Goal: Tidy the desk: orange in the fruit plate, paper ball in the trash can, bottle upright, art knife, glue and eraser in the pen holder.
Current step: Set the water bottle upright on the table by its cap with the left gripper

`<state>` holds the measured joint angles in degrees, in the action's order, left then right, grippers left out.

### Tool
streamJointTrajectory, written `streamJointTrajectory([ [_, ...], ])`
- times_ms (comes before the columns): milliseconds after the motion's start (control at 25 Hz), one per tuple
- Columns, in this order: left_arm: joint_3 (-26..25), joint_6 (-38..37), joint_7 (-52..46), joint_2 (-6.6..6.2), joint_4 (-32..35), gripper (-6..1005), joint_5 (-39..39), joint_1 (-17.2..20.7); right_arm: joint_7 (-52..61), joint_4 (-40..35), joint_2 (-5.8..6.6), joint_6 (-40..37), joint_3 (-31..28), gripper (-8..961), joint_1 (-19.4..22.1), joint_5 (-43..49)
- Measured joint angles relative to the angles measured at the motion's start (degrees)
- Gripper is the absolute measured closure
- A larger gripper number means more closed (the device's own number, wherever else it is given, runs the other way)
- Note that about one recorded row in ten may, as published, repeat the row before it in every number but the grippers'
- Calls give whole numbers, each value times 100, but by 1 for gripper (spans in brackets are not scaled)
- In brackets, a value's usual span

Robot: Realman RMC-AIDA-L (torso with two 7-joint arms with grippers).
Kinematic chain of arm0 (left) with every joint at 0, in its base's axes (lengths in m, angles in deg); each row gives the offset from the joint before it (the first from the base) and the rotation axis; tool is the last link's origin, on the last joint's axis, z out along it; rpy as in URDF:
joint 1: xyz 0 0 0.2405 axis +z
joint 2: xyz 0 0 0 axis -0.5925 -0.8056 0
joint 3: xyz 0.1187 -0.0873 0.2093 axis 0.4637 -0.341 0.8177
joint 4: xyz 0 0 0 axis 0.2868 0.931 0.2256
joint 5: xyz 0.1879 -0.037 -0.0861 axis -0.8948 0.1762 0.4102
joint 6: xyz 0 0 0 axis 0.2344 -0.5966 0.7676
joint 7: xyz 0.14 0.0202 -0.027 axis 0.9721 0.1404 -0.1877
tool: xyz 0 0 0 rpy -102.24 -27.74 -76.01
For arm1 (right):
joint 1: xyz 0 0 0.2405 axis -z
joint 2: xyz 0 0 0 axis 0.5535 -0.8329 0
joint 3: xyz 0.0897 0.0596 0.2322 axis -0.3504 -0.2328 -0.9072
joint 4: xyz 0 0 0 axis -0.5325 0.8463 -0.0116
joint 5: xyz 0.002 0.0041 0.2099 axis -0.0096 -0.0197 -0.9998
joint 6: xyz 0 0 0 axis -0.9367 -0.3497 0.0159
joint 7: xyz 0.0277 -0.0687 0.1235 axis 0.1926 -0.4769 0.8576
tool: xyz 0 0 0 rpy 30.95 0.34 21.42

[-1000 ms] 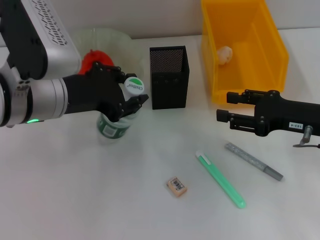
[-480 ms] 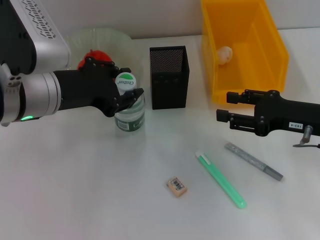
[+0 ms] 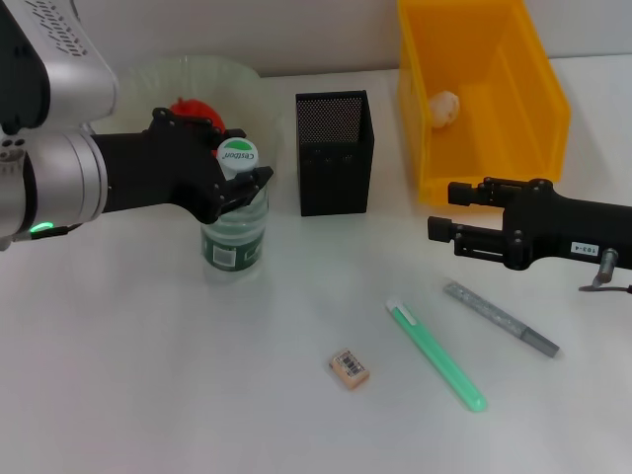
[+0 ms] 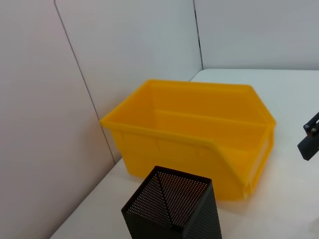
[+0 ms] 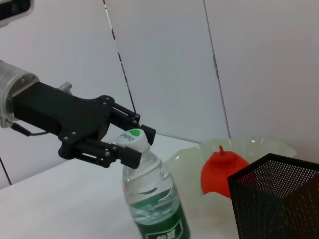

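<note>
We see the bottle hanging nearly upright above the white desk, just left of the black mesh pen holder and right in front of the pale green fruit plate. The left gripper has its fingers clamped on the bottle's neck, just under the white and green cap; the right wrist view shows that grip from the side, with the fingers pressed against the neck below the cap and the bottle leaning only slightly. Behind the gripper, in the plate, we make out the orange, partly hidden by the arm. To the right of the pen holder sits the yellow trash can, with the paper ball lying inside it against the left wall. Nearer to us on the desk, the eraser lies flat, and just right of it the green art knife lies at a slant. Further right, the grey glue stick lies at a similar slant, apart from the knife. The right gripper hovers above the desk in front of the trash can, pointing left, its fingers apart and empty.
</note>
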<state>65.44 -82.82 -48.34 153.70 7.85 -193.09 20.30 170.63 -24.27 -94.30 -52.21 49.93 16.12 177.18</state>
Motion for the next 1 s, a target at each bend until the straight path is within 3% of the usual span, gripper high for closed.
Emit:
streamJointTrajectory([
  [1000, -315, -140, -236, -8, 14, 561, -4, -23, 0, 4, 0, 0, 0, 322, 10, 0],
])
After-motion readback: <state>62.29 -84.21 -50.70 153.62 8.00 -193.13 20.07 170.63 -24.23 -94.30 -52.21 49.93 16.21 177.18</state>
